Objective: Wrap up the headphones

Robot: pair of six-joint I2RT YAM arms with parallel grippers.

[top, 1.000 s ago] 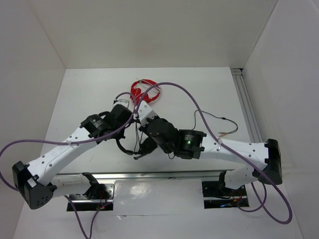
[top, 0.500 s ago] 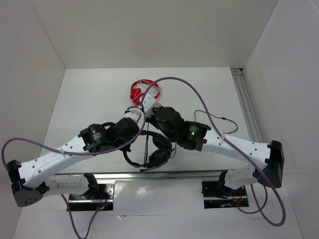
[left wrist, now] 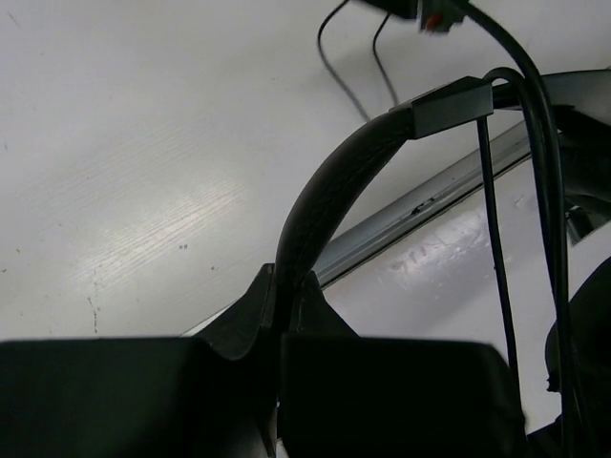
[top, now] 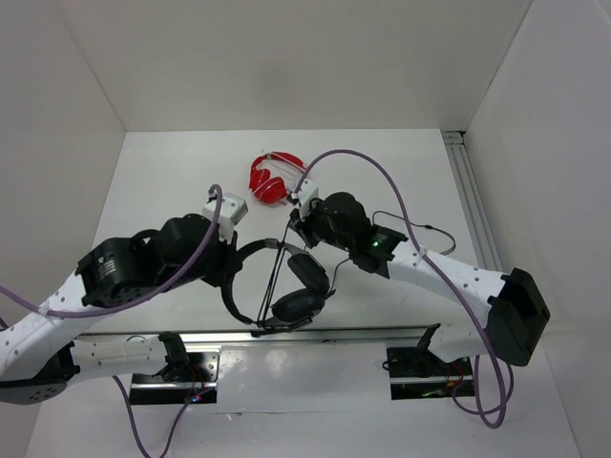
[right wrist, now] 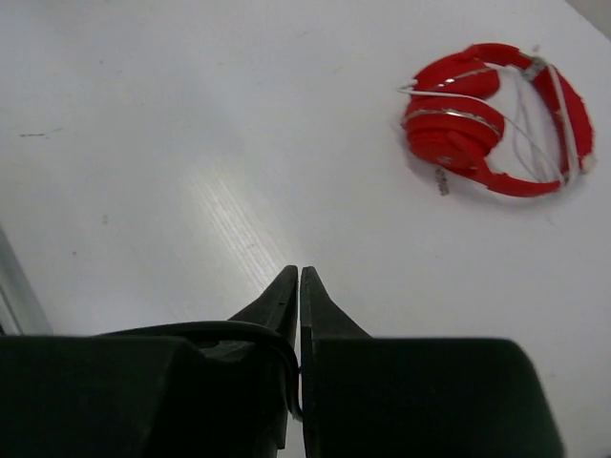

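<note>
1. The left end effector is clamping the thin headband of the black headphones. Its fingers are pressing together on the band exactly where the band rises out of them.
2. The right end effector is showing its tips meeting, with the black cable curling in between them. I judge it to be pinching the cable rather than sitting idle.
3. The headphones are being held in the lower centre of the top view, between the two wrists and just beyond the metal rail. The earcups are sitting to the lower right of the band. The red headphones are lying on the bench at upper centre, apart from all this.
4. Over the last second the arms have been uncrossing. The left arm has been rising and taking the band with it, while the right wrist has been shifting up toward the centre. The headphones, mostly hidden under the wrists a second ago, are now showing whole, with cable strands running taut across the band's opening.
5. That is suggesting the wrap is under way. The loose end is still trailing on the bench at right, so more turns are probably remaining.
</note>
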